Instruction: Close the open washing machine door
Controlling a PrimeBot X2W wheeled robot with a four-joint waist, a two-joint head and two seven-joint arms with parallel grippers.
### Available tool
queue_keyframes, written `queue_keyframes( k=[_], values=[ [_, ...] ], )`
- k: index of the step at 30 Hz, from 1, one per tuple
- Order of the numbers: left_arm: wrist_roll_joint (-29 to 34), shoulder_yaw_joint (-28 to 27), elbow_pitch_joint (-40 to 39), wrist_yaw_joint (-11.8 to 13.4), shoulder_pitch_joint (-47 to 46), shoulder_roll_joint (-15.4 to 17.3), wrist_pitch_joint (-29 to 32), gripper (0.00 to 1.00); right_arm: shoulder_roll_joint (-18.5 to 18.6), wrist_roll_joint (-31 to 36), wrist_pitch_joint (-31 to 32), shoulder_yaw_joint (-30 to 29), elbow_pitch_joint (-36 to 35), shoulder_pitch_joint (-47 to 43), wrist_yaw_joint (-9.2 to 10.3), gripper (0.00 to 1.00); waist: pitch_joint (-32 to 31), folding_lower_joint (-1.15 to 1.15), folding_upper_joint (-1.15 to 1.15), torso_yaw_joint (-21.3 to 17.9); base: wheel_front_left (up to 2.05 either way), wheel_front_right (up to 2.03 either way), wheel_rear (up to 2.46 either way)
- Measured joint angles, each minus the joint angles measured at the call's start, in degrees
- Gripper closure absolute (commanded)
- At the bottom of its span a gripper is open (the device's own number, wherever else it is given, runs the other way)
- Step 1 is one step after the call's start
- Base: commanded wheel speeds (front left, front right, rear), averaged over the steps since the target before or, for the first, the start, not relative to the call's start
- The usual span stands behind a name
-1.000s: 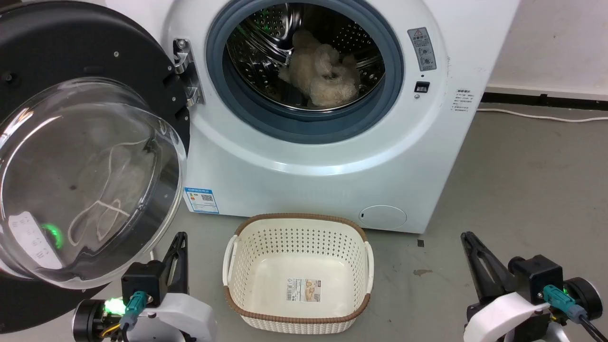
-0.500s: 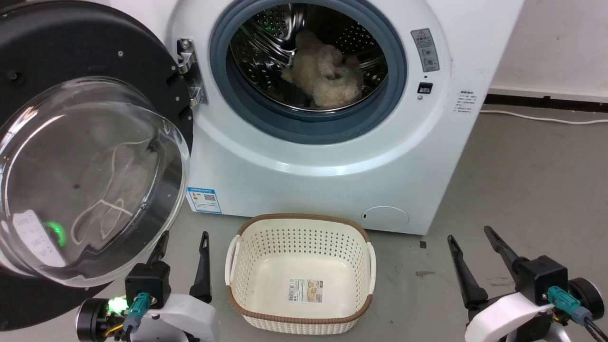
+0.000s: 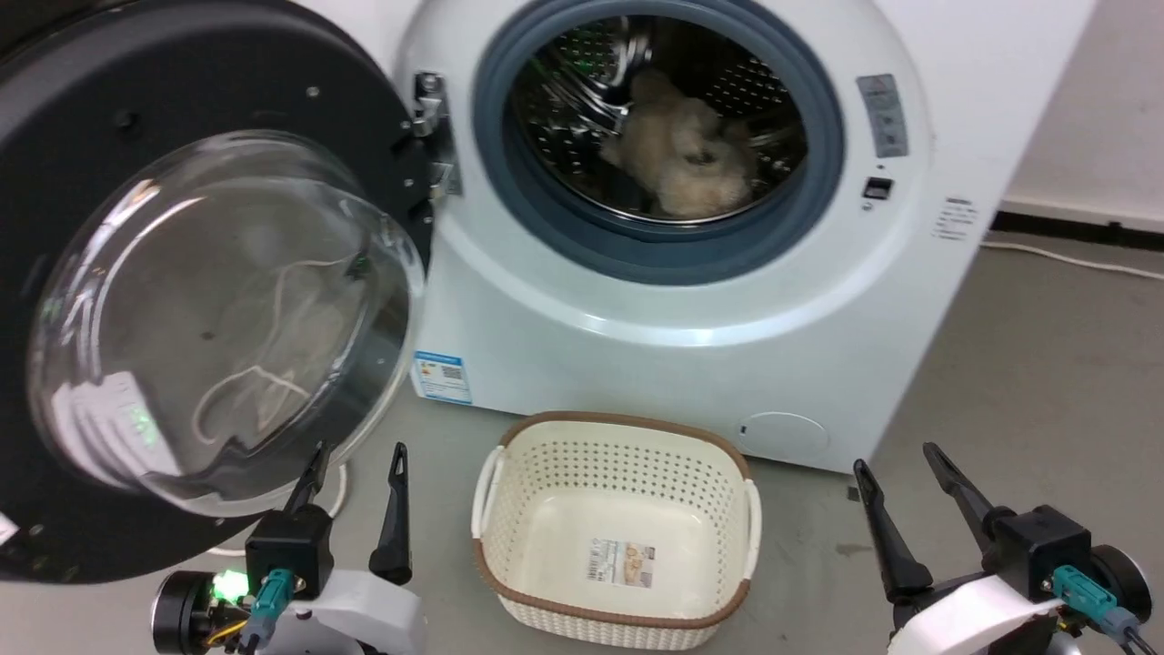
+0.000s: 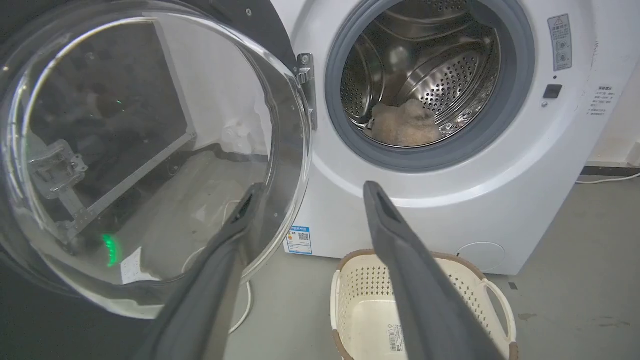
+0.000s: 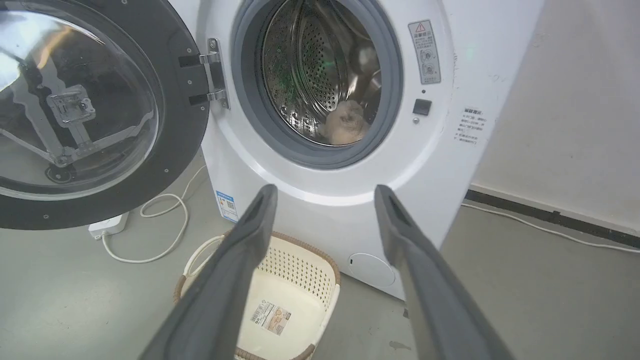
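Door [image 3: 209, 300] is wide open. It hangs on the hinge [image 3: 435, 136] off the washer's [image 3: 655, 355] left side, inner face and glass bulge toward the head camera. It is unlatched and well apart from the grey gasket [image 3: 655, 264]. The drum [image 3: 573, 109] is exposed, with a beige fluffy lump [image 3: 682, 159] lying at its bottom.

Left pincer [image 3: 358, 452]: low on the left, just below the door's lower edge. Fingers are spread wide, nothing between them. In the head view its outer fingertip [image 3: 311, 473] sits right at the bottom of the glass. In the left wrist view that same finger overlaps the glass rim. Contact with the door: cannot tell.

Right pincer [image 3: 895, 458]: low on the right, fingers spread about as wide, gripping nothing. It is well apart from the door, over bare floor [image 3: 1028, 364] near the washer's front right corner.

Cream basket [image 3: 623, 420] stands on the floor just in front of the washer, between the two pincers, with a label [image 3: 621, 561] on its bottom.

Blue sticker [image 3: 442, 377] is low on the washer's front left, round flap [image 3: 784, 432] low on the right.

The right wrist view shows a white cable [image 5: 165, 235] and a power strip [image 5: 107, 226] on the floor under the door.
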State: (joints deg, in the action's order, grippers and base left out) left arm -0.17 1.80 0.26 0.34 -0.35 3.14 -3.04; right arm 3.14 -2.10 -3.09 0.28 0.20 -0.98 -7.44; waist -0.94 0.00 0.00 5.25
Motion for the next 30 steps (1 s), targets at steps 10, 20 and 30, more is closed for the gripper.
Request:
queue_keyframes(
  k=[10, 20, 30],
  values=[
    [-0.01, 0.02, -0.97, 0.69, 1.01, 0.26, -1.13, 0.0, 0.01, -0.3, -1.09, 1.93, 0.4, -0.02, 0.0, 0.0, 0.18, 0.0, 0.0, 3.35, 0.0, 0.0, 0.0],
    [-0.01, -0.09, -2.44, 1.77, 2.33, 0.27, -2.24, 0.0, 0.27, -1.63, -2.26, 4.22, 1.45, 0.39, 0.0, 0.0, 0.58, 0.0, 0.0, 6.01, 0.0, 0.0, 0.0],
    [-0.01, -0.13, -3.55, 2.48, 3.14, 0.37, -3.52, 0.0, 0.87, -2.55, -3.53, 6.54, 2.3, 1.01, 0.0, 0.0, 0.68, 0.0, 0.0, 8.42, 0.0, 0.0, 0.0]
  ],
)
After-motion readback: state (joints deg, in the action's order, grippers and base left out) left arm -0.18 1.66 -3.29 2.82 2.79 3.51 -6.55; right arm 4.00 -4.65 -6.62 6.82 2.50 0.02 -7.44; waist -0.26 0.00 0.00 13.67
